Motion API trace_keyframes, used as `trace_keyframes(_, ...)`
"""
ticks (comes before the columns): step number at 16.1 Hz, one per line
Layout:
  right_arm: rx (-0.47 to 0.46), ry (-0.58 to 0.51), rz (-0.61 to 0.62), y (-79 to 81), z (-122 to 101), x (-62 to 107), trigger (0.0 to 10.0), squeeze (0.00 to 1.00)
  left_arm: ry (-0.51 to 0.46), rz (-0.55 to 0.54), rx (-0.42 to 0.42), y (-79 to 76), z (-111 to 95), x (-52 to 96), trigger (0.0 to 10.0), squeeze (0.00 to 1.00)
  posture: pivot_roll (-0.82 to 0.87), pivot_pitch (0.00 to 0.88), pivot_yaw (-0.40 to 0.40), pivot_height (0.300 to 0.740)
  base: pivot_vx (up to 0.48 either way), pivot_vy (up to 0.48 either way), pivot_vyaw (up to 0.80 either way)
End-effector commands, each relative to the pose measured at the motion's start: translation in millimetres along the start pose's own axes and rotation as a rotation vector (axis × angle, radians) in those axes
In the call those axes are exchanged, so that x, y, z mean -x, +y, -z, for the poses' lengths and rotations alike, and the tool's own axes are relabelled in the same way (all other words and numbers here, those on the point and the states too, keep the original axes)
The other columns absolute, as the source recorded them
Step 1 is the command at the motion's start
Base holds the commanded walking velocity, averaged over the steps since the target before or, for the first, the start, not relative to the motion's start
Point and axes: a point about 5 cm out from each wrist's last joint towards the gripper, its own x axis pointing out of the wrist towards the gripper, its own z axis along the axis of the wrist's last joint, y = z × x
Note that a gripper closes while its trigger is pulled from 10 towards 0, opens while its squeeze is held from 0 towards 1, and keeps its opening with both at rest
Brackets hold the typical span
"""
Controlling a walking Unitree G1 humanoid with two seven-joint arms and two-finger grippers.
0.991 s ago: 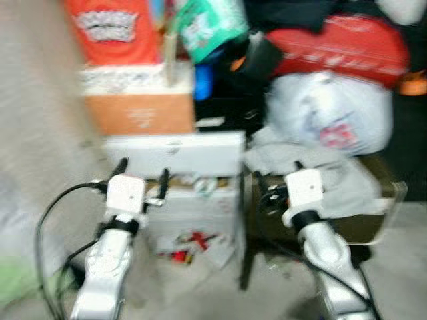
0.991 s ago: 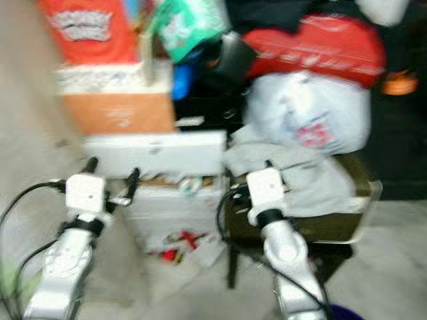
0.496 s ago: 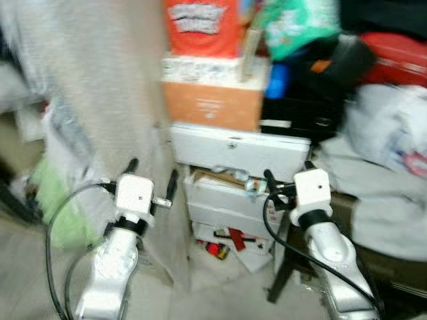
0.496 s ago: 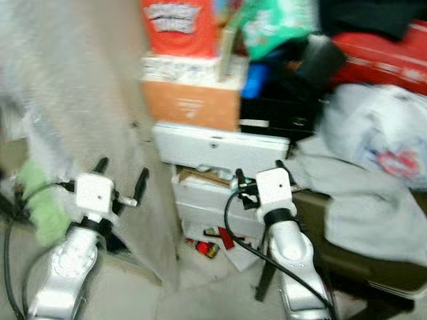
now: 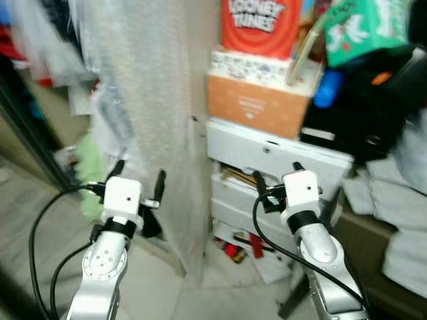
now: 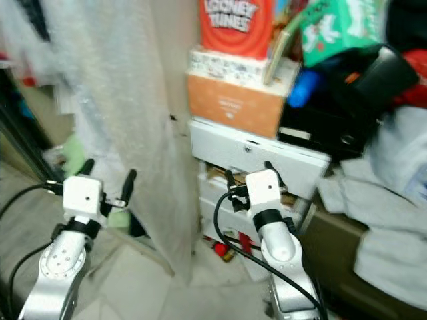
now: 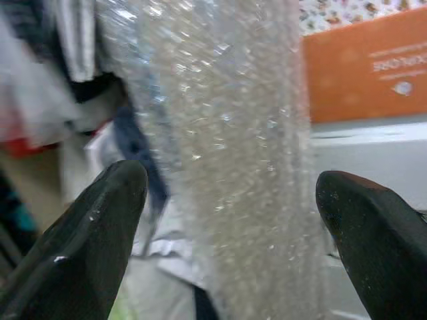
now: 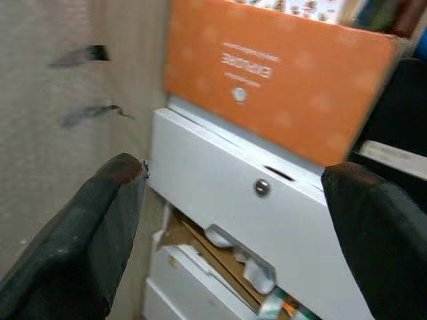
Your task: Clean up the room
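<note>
The room looks far from tidy, so most of the job seems still ahead. A tall sheet of bubble wrap hangs beside white drawers, one hanging open with papers poking out. On top sit an orange box and a red carton. Red litter lies on the floor below. Left pincer and right pincer both gape wide, holding nothing.
</note>
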Motion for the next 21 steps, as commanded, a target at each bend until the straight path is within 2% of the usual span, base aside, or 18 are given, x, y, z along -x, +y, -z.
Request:
trace_keyframes(1,0.008,-0.005,0.015,-5.2,-2.1,0.5,10.0,0.00,-0.002,0.012,0.002,-4.8,-2.0,0.9,10.0,0.00,-0.09,0.010,0.011,0.740,0.000,0.000,0.80)
trace_keyframes(14,0.009,-0.017,0.017,-6.0,-7.3,-0.6,10.0,0.00,0.027,0.005,-0.008,-5.2,-0.7,3.7,10.0,0.00,-0.09,0.036,0.004,0.740,0.000,0.000,0.74)
trace_keyframes(16,0.009,-0.019,0.015,-5.9,-7.8,-0.6,10.0,0.00,0.025,0.004,-0.003,-5.5,-0.9,3.3,10.0,0.00,-0.09,0.035,0.005,0.740,0.000,0.000,0.00)
trace_keyframes(21,0.005,-0.026,0.011,-5.2,-9.2,-0.8,10.0,0.00,0.026,0.026,0.010,-7.3,-1.6,2.1,10.0,0.00,-0.10,0.032,0.004,0.740,0.000,0.000,0.64)
